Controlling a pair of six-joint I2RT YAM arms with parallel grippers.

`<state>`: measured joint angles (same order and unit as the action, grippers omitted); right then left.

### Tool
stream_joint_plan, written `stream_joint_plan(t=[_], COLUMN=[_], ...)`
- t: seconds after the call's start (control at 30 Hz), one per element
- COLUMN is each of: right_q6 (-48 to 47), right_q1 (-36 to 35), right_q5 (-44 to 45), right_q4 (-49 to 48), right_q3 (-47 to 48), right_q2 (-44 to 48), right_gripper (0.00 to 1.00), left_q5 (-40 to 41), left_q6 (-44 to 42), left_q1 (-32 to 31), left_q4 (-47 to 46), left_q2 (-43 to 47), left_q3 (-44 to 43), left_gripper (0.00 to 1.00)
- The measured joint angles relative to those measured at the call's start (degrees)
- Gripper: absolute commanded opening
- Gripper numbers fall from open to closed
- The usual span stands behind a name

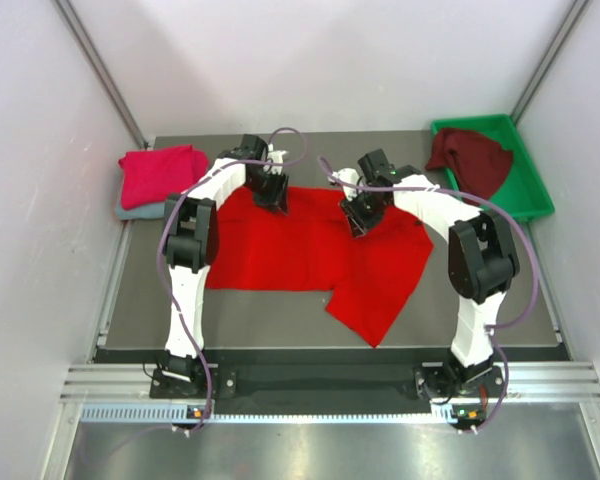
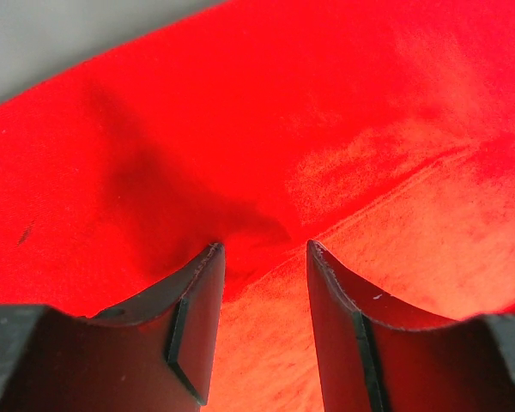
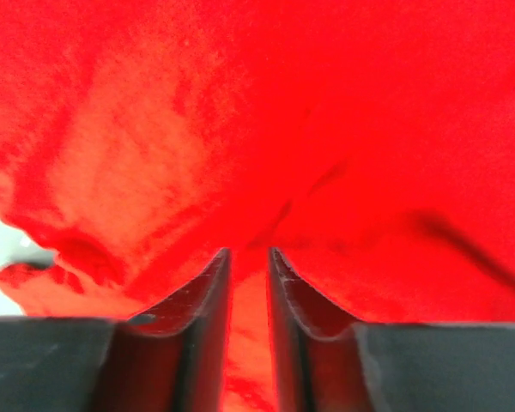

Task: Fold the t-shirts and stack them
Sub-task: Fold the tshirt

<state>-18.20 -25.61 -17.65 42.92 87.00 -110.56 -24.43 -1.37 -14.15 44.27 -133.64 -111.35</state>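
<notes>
A bright red t-shirt [image 1: 310,255] lies spread across the middle of the dark table, one part hanging toward the front right. My left gripper [image 1: 277,203] is down near its far edge, left of the middle. In the left wrist view its jaws [image 2: 264,249] stand apart, tips pressing onto the red cloth [image 2: 240,129] beside a fold line. My right gripper [image 1: 360,228] is just above the shirt's far middle. Its jaws [image 3: 248,251] are parted by a narrow gap, with red cloth [image 3: 326,112] bunched just ahead of the tips.
A folded crimson-pink t-shirt [image 1: 162,175] rests on a grey-blue one [image 1: 138,211] at the table's far left. A dark maroon t-shirt [image 1: 472,158] lies crumpled in the green tray [image 1: 535,195] at the far right. White walls close in both sides.
</notes>
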Motion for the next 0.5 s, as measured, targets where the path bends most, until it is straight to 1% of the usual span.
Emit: stream_joint_plan(t=[0.03,0.07,0.1,0.33,0.43,0.5], right_q6=[0.22,0.31,0.59,3.39,6.38,8.07], right_q1=[-0.07,-0.13,-0.17,1.97,6.45,10.58], right_q5=[0.07,0.37,0.85,3.10,3.26,3.02], right_q4=[0.04,0.02,0.00,-0.68,-1.97,-2.29], right_q3=[0.00,0.00,0.00,0.02,0.66,1.90], right_q2=[0.00,0.00,0.00,0.74,1.03,0.72], right_gripper=[0.36,0.43,0.44,0.46,0.46,0.44], left_q5=[-0.11,-0.17,-0.20,-0.26,-0.24,-0.24], left_q6=[0.00,0.02,0.09,0.22,0.17,0.15], left_q1=[0.04,0.07,0.09,0.26,0.26,0.26], left_q4=[-0.07,-0.11,-0.13,-0.15,-0.15,-0.13], left_q2=[0.00,0.00,0.00,0.00,0.00,0.00], left_q3=[0.00,0.00,0.00,0.02,0.02,0.04], left_gripper=[0.49,0.49,0.49,0.49,0.49,0.49])
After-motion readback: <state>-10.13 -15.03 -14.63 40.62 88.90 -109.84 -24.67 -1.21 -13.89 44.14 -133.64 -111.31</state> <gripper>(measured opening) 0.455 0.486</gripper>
